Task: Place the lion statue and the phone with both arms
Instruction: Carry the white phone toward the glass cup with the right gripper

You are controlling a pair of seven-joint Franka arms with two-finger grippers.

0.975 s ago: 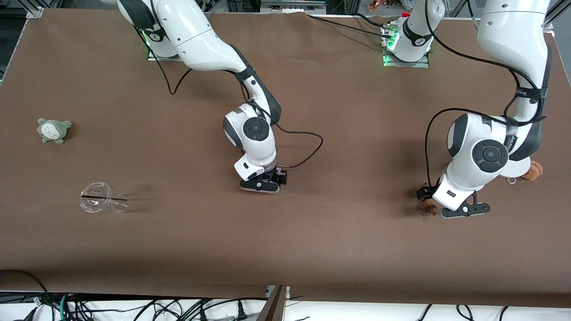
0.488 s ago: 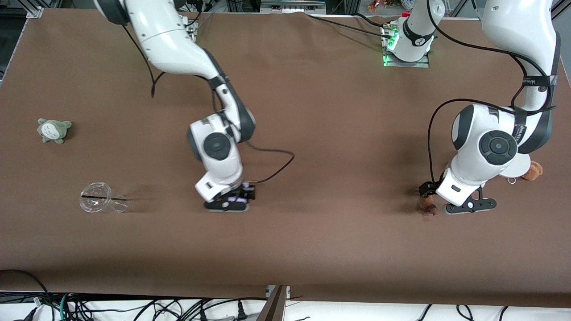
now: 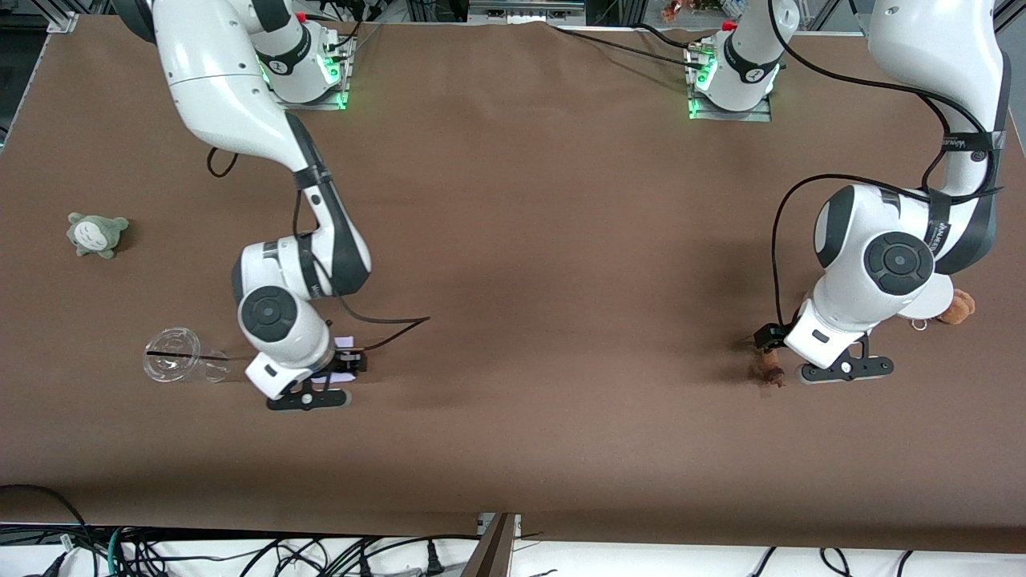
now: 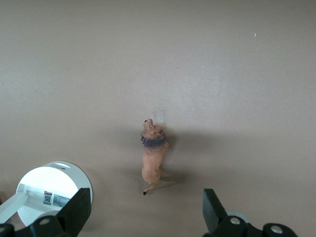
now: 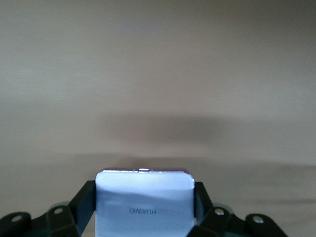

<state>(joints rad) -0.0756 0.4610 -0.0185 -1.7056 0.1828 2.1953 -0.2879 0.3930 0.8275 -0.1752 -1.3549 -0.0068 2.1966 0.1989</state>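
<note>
The lion statue, small and orange-brown with a darker mane and thin tail, rests on the brown table toward the left arm's end; it also shows in the front view. My left gripper is open high above it, fingers wide apart on either side of its tail end, not touching; in the front view the left gripper hangs over the lion. My right gripper is shut on the pale lavender-white phone. In the front view the right gripper holds the phone low over the table beside the cup.
A clear plastic cup lies on its side near the right gripper. A grey-green plush sits toward the right arm's end. A white round-based stand and a brown plush with a metal ring sit by the left arm's wrist.
My right arm has swung with the phone from the table's middle toward the right arm's end, close to the cup. My left gripper has shifted only slightly above the lion.
</note>
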